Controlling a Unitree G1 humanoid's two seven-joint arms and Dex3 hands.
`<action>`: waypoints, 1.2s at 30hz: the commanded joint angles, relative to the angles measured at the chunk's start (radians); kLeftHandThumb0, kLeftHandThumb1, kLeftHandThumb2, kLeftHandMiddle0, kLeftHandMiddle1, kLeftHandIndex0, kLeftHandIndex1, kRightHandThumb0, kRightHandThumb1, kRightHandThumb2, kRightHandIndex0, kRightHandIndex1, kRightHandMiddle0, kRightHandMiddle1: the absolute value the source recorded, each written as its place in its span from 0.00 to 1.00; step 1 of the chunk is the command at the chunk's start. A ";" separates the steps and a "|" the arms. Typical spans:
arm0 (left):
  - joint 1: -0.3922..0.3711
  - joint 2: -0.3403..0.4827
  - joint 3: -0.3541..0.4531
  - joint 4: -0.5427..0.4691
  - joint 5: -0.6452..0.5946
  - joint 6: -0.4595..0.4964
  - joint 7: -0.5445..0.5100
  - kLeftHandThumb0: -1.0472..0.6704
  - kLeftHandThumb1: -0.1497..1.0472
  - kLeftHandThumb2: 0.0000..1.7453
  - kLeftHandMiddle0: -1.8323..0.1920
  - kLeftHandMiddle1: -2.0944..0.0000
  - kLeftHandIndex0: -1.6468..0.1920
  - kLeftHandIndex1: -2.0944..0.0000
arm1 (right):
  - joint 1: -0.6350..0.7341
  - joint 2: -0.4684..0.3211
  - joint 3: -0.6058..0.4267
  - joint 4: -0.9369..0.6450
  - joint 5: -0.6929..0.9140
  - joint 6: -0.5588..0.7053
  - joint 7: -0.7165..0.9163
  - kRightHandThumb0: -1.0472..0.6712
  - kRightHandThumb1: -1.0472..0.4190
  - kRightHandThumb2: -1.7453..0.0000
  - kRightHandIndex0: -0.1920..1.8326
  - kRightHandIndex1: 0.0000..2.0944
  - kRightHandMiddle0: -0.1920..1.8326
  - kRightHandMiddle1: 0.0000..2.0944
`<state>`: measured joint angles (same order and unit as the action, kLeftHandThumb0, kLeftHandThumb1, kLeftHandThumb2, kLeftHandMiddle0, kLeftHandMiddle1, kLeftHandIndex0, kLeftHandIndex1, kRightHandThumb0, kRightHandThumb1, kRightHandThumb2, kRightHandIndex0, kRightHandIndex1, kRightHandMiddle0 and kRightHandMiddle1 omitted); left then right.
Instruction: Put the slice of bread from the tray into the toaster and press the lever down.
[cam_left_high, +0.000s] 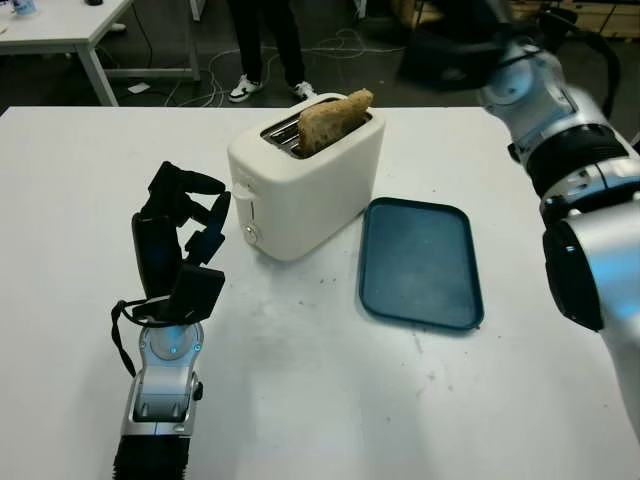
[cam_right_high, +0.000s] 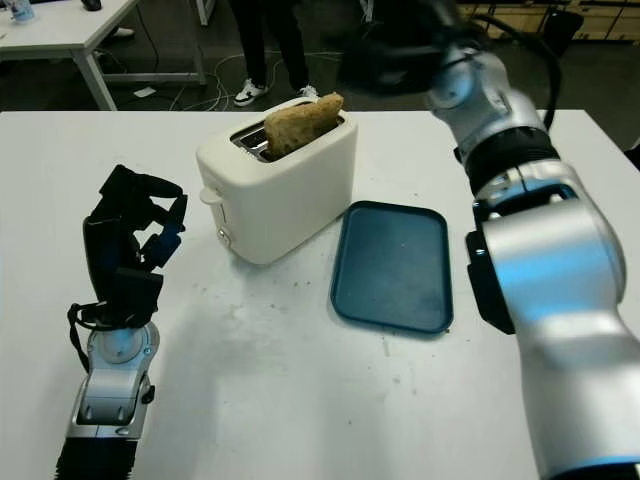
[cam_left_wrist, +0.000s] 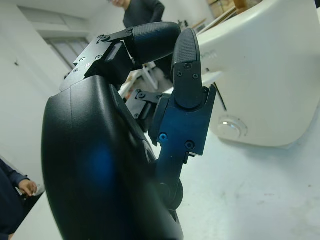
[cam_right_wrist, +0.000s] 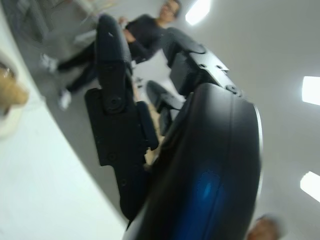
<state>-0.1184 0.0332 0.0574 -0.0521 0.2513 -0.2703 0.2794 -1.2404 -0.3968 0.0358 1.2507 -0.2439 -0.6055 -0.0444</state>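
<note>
Bread (cam_left_high: 334, 120) is sticking up, brown and bumpy, from the smooth white toaster (cam_left_high: 305, 180). Left hand (cam_left_high: 180, 235) is curling its fingers on nothing; right hand (cam_left_high: 445, 50) is too blurry to tell.

Toaster (cam_left_high: 305, 185) mid-table toward far edge; bread (cam_left_high: 333, 120) in its slot; tray (cam_left_high: 421, 262) just right, apparently not touching.

A person (cam_left_high: 268, 45) in dark trousers and white sneakers stands beyond the white table (cam_left_high: 300, 400), cables (cam_left_high: 340, 45) trailing across the floor.
</note>
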 joint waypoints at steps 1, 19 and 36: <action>-0.006 0.018 0.003 0.009 0.005 -0.010 -0.010 0.37 0.89 0.16 0.57 0.17 0.61 0.28 | 0.135 0.046 -0.066 -0.038 0.109 -0.047 0.092 0.38 0.09 0.87 0.49 0.32 0.52 0.07; -0.108 0.184 -0.001 0.051 0.045 -0.006 -0.125 0.37 0.89 0.15 0.57 0.17 0.47 0.68 | 1.231 0.390 -0.046 -1.177 0.272 0.039 0.108 0.34 0.09 0.78 0.54 0.78 0.47 0.66; -0.233 0.514 -0.035 0.037 0.304 0.062 -0.307 0.45 0.89 0.11 0.54 0.21 0.41 0.90 | 1.188 0.398 -0.075 -1.070 0.136 -0.092 -0.037 0.34 0.09 0.75 0.58 0.83 0.44 0.78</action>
<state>-0.3216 0.5078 0.0304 0.0018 0.5369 -0.2221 0.0059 -0.0352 0.0043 -0.0365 0.1701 -0.1106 -0.6684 -0.0736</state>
